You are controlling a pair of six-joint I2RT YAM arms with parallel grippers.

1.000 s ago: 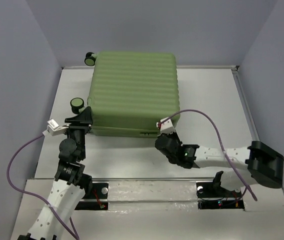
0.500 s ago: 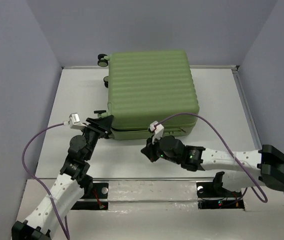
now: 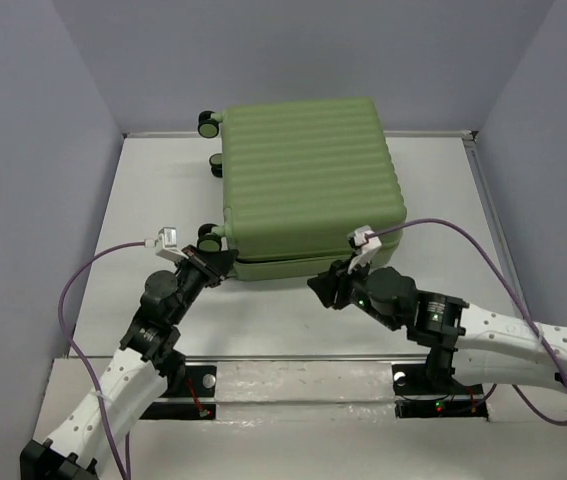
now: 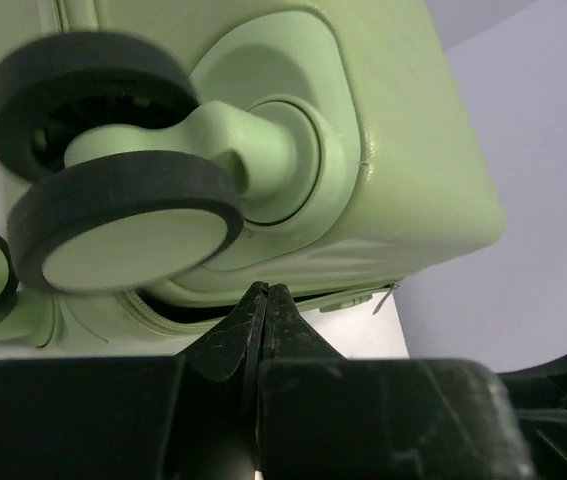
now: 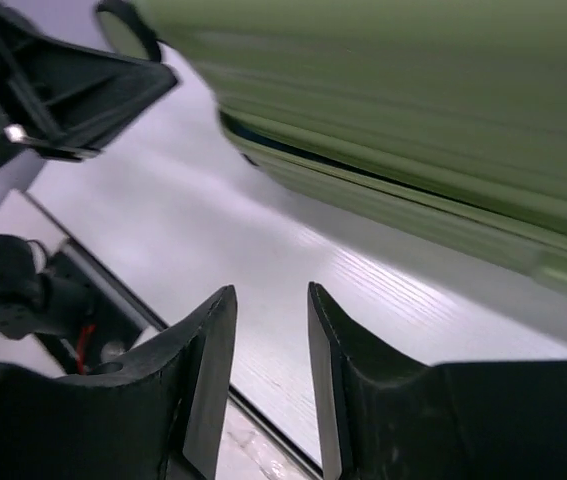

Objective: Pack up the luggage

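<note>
The luggage (image 3: 303, 175), a pale green ribbed suitcase, lies flat and partly unzipped on the white table, with black wheels (image 3: 208, 232) on its left side. My left gripper (image 3: 219, 263) is shut with nothing between its fingers. Its tip (image 4: 266, 291) rests at the zipper seam (image 4: 153, 315) just below a double wheel (image 4: 123, 225). My right gripper (image 3: 325, 284) hovers low in front of the case's near edge. It stands open (image 5: 270, 295) over bare table, holding nothing. The green shell (image 5: 413, 100) fills the top of the right wrist view.
Grey walls enclose the white table (image 3: 283, 315) on three sides. A metal rail (image 3: 293, 385) with the arm bases runs along the near edge. Purple cables (image 3: 83, 280) loop from both wrists. A zipper pull (image 4: 388, 296) hangs at the case's near side.
The suitcase has slid right and turned a little. My left gripper has shut at its front left corner. My right gripper has opened and risen.
</note>
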